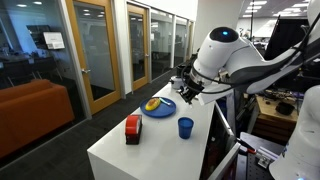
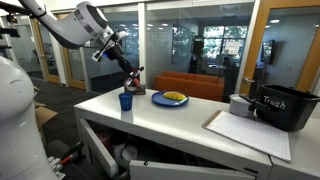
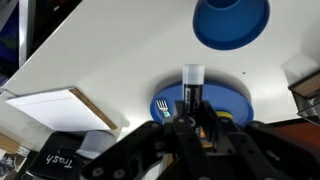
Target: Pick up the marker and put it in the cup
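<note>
My gripper [image 3: 192, 118] is shut on the marker [image 3: 192, 85], a dark stick with a white tip that points out from between the fingers. In the wrist view the marker hangs over the round blue plate [image 3: 232, 102], and the small blue cup [image 3: 231, 20] lies further ahead, at the top of the picture. In both exterior views the gripper [image 1: 188, 86] [image 2: 124, 62] is held above the table, higher than the cup [image 1: 185, 127] [image 2: 126, 101] and a little off to its side. The marker shows only as a thin dark line in an exterior view [image 2: 128, 70].
The blue plate [image 1: 158, 108] [image 2: 170, 98] carries a yellow-and-red item. A red-and-black box [image 1: 132, 128] stands near the table's end. A black container marked "Trash" [image 2: 285, 108] [image 3: 60, 160] and a white sheet [image 2: 250, 130] [image 3: 55, 105] lie at the other end.
</note>
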